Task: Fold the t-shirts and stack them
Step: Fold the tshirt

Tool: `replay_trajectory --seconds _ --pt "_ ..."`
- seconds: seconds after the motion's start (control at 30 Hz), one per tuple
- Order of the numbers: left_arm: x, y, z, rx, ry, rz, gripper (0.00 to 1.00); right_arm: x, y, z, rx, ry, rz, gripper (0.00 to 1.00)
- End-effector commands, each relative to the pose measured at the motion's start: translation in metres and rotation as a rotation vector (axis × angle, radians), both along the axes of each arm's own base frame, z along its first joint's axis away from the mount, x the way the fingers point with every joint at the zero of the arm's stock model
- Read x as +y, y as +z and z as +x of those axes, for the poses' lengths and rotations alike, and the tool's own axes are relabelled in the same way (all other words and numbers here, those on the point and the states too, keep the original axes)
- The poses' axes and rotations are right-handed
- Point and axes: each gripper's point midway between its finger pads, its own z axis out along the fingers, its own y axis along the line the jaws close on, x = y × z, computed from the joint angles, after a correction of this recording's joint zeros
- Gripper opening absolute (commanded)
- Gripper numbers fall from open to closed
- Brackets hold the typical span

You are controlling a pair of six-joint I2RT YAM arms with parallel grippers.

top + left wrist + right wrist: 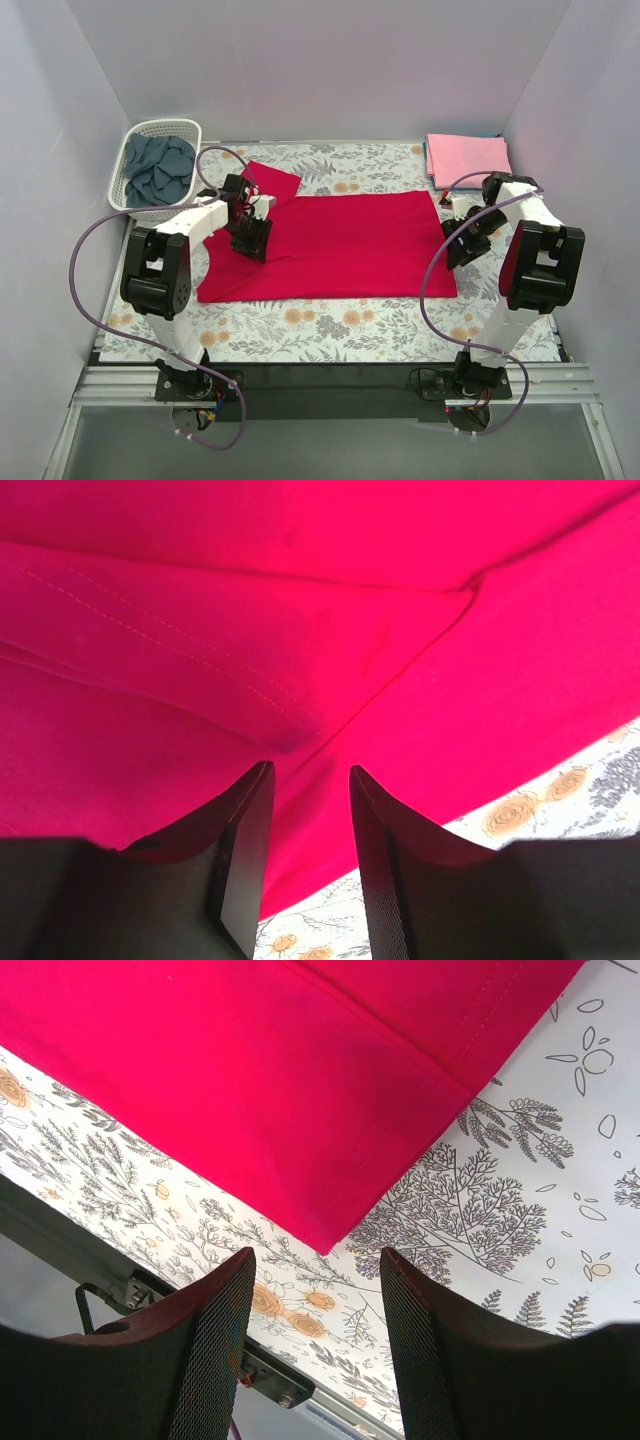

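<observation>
Nearby, the basket (163,124) held the slate-blue t-shirt (160,172); the pink t-shirt (467,158) lay folded far right. The left gripper (310,772) and right gripper (316,1260), fingers spread, hovered at the red t-shirt's (340,245) ends.

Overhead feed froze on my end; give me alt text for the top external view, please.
A red t-shirt lies spread flat on the floral cloth, with the left tool over its left end and the right tool at its right edge. A folded pink t-shirt sits far right, and a white lattice basket holding dark blue cloth far left.
</observation>
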Motion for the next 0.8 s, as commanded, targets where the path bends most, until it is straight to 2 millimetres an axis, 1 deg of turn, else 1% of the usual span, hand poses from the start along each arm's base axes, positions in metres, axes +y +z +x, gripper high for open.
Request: replay_trajectory --seconds 0.0,0.2,0.3,0.47,0.53,0.63,0.67,0.73,0.77 --pt "0.001 0.000 0.010 -0.048 0.039 0.042 0.36 -0.002 0.012 0.002 -0.031 0.002 -0.002 0.60" --pt "0.003 -0.012 0.010 -0.033 0.048 0.071 0.41 -0.002 0.011 0.002 -0.028 0.007 -0.001 0.60" --pt "0.002 -0.018 0.012 -0.024 0.046 0.079 0.41 -0.002 0.010 0.001 -0.028 0.010 -0.004 0.60" --pt "-0.001 -0.017 0.014 -0.024 0.045 0.070 0.37 -0.003 0.010 0.000 -0.026 0.016 -0.008 0.60" --pt "-0.003 -0.013 0.016 -0.036 0.043 0.064 0.34 -0.003 0.009 -0.001 -0.023 0.016 -0.009 0.60" --pt "-0.004 -0.007 0.017 -0.051 0.042 0.060 0.26 -0.003 0.008 -0.002 -0.021 0.017 -0.007 0.60" --pt "-0.004 -0.005 0.018 -0.058 0.038 0.059 0.20 -0.003 0.007 -0.002 -0.021 0.020 -0.005 0.60" --pt "-0.005 -0.001 0.019 -0.067 0.037 0.056 0.14 -0.003 0.007 -0.002 -0.020 0.018 -0.002 0.60" --pt "-0.005 0.001 0.020 -0.072 0.037 0.055 0.10 -0.002 0.006 -0.002 -0.017 0.019 0.000 0.60"
